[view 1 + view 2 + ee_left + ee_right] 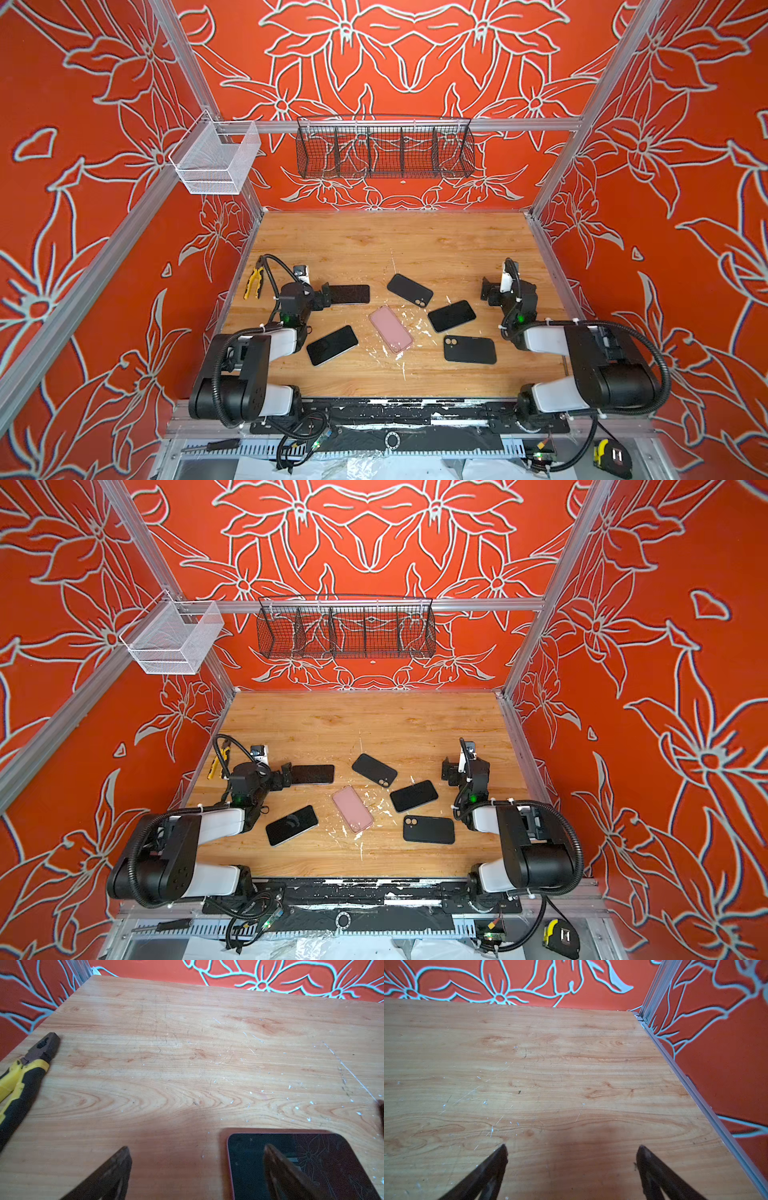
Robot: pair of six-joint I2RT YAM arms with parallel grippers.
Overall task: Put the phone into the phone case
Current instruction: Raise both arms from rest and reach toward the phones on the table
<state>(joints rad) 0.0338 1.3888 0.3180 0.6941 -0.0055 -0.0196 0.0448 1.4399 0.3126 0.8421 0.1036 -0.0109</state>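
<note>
While barely begun, leaves all casing undone. In a top view: left gripper (327,296) splayed beside phone (349,294), ten o'clock from pink phone case (390,329); right gripper (485,289) idle at two o'clock. Left wrist: fingers (116,1167) apart, one over phone. Right wrist: apart above table (550,1064).

a lab robot cell: aluminium frame (519,124), red floral backdrop walls (415,54), scuffed wooden tabletop (395,241), hanging wire basket (384,151)
</note>
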